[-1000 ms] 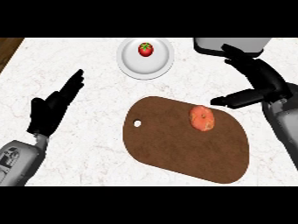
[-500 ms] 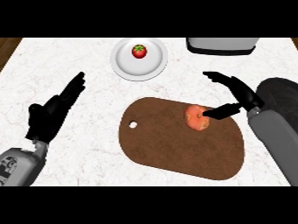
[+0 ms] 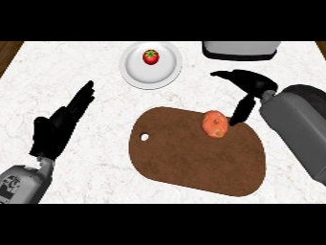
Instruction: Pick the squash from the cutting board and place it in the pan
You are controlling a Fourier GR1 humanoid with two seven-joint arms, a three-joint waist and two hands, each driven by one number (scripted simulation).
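Note:
An orange squash [image 3: 215, 124] lies near the far right edge of the brown cutting board [image 3: 193, 158]. My right hand [image 3: 246, 91] hovers just right of and above it, open, its thumb pointing down beside the squash and its fingers stretched toward the left. The dark pan [image 3: 319, 98] sits at the right, mostly hidden behind my right forearm. My left hand [image 3: 61, 122] rests open at the left over the counter, fingers straight and pointing up.
A white plate [image 3: 140, 74] with a red tomato [image 3: 150, 57] stands at the back centre. A grey appliance [image 3: 241, 49] sits at the back right edge. The wooden floor shows past the marble counter's left corner.
My right hand has come leftward and down from beside the pan toward the squash, the forearm now covering most of the pan. The left hand barely moved.

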